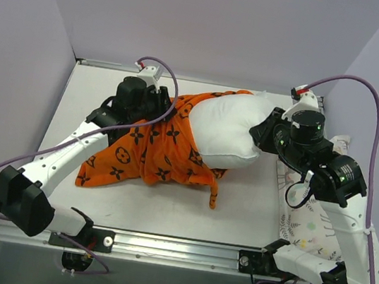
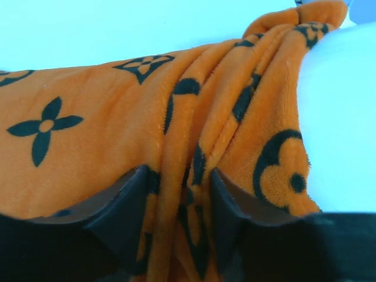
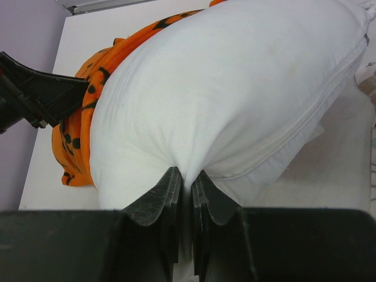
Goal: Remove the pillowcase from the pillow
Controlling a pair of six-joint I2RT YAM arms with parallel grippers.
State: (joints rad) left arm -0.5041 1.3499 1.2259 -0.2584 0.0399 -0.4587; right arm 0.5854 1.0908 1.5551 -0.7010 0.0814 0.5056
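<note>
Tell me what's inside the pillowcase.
One end of the pillow sits inside the pillowcase; the rest sticks out. How far in it reaches is hidden by fabric.

Robot lab cell, plain lavender walls (image 1: 215, 17), white table (image 1: 251, 208), metal mounting rail (image 1: 173, 248) along near edge

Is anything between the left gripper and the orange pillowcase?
Nothing visible is. The left gripper holds a fold of the pillowcase directly, while the right gripper pinches the pillow.
</note>
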